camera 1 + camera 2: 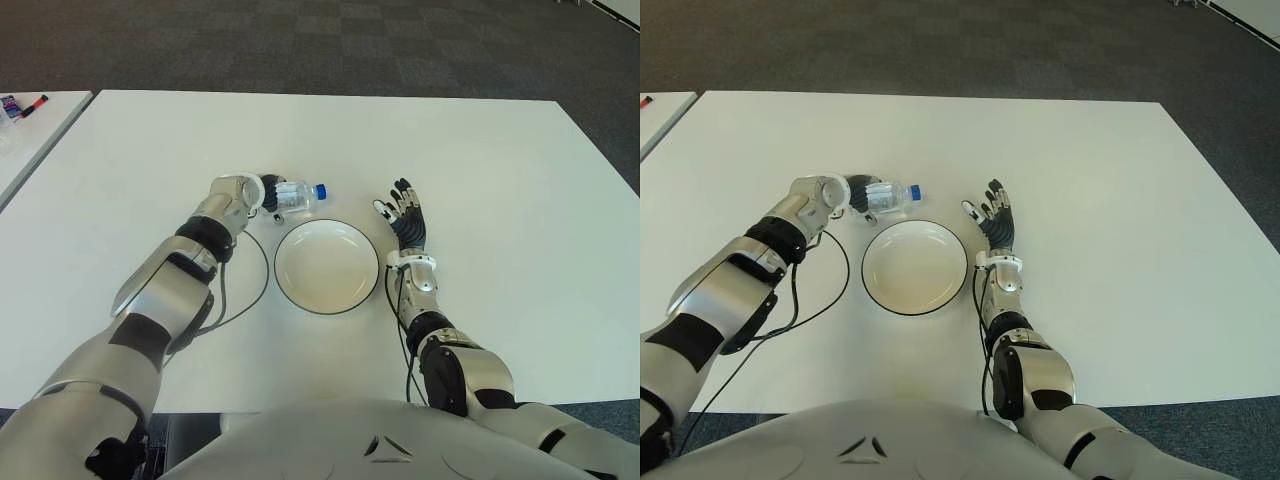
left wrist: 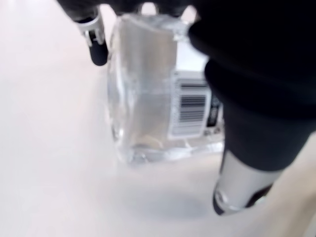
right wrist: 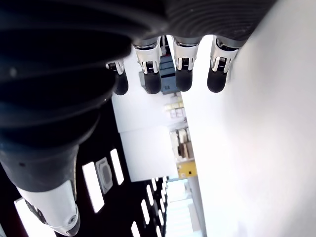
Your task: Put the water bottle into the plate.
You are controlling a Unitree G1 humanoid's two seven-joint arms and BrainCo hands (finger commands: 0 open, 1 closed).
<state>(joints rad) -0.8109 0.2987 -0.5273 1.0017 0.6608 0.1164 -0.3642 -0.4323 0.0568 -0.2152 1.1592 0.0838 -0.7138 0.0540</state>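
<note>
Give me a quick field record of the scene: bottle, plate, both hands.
water bottle: lying on its side on the table, blue cap toward the robot's right, just beyond the plate's far-left rim
plate: white, dark-rimmed, nothing in it
left robot hand: fingers wrapped around the bottle's base end
right robot hand: idle, fingers spread, showing right of the plate
task status: bottle not yet in plate

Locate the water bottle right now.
The clear plastic water bottle with blue cap lies on the white table in the left hand, just behind the white round plate.
</note>
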